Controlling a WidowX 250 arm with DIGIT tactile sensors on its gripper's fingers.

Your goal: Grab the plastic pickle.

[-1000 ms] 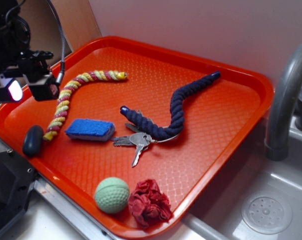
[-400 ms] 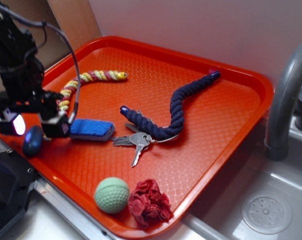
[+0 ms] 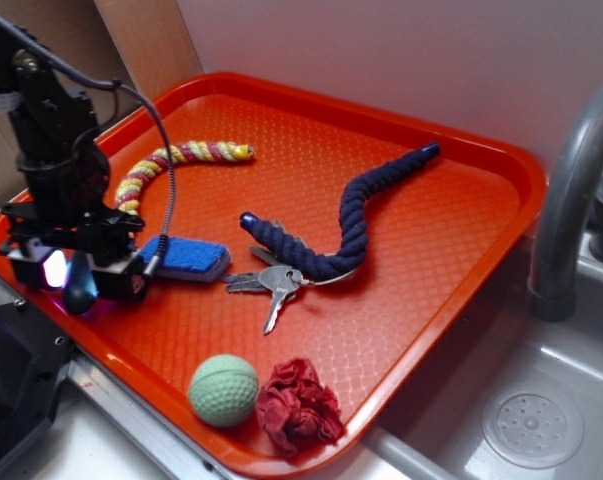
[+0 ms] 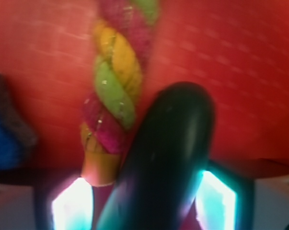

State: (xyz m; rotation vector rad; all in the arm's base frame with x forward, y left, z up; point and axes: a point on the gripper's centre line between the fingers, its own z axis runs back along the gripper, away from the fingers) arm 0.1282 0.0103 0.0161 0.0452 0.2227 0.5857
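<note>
Orange tray (image 3: 451,250) near its left rim, plastic pickle (image 4: 163,163) between parted jaws — striped rope (image 4: 113,91) just beside.

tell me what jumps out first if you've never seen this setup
The bright orange tray fills the scene, with a dark blue rope snaking across its middle. At the left edge the gripper sits low over the dark pickle, which lies between its glowing fingers beside a striped rope.

Pickle (image 4: 163,158) between hand (image 3: 79,277) fingers, beside rope (image 4: 113,86), on tray (image 3: 431,250).
</note>
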